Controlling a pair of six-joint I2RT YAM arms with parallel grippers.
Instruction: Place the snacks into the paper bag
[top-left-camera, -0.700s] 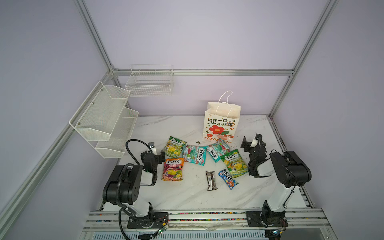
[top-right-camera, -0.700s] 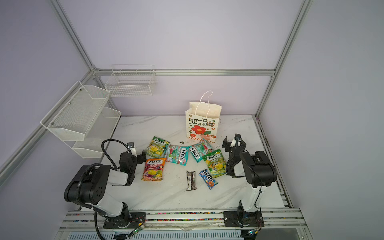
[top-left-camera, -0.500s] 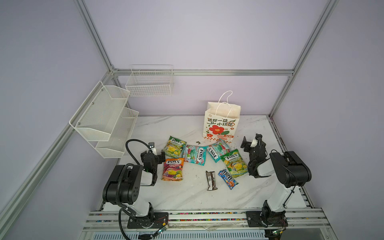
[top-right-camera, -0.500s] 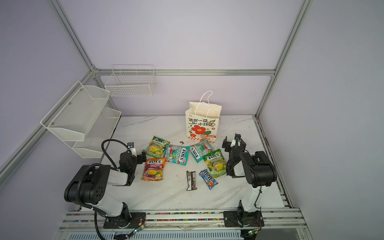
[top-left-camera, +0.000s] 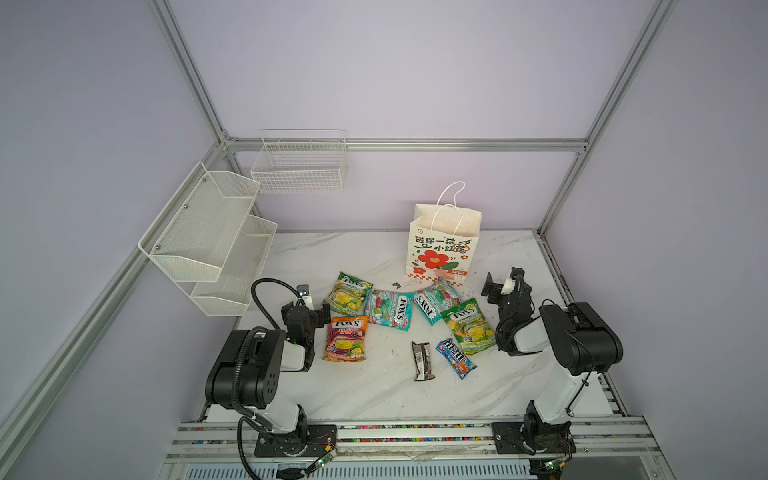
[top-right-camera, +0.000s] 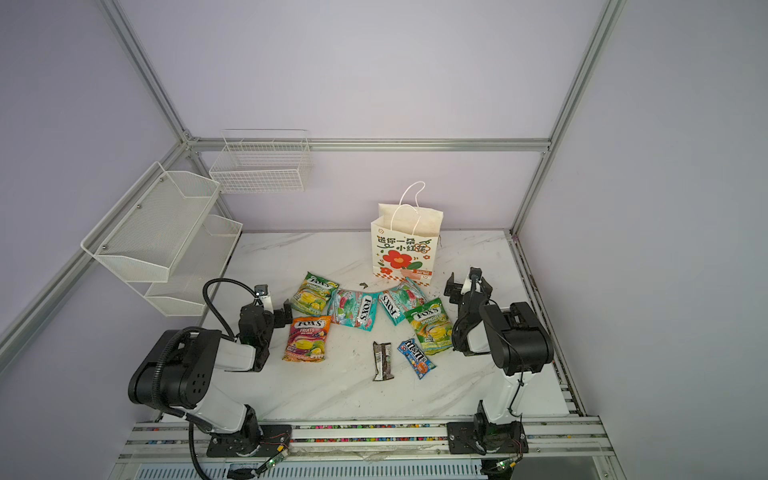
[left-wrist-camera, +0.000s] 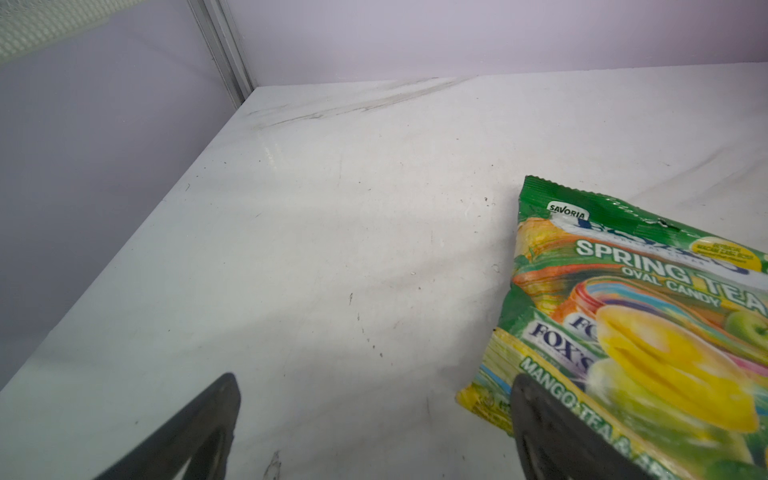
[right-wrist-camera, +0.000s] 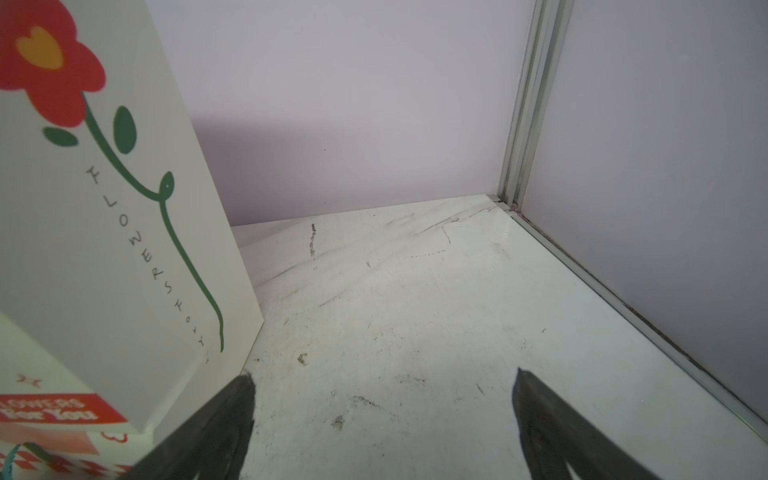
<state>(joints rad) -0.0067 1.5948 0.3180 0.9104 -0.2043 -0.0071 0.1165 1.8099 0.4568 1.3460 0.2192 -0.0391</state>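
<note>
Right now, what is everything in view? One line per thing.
paper bag: one, cream with red flowers, upright at the back.
green FOX'S pouches: two, green, either end of the packet row.
teal FOX'S pouches: two, teal, mid-row before the bag.
orange-purple FOX'S pouch: one, orange and purple, front left.
M&M's packet: one, blue, front right.
bar: one, dark brown, beside the M&M's packet.
wire basket: one, white, back wall.
mesh shelf: one, white, two tiers, left wall.
table: one, white marble, under the packets.
left gripper: one, black, open, empty, by a green pouch.
right gripper: one, black, open, empty, beside the bag.
</note>
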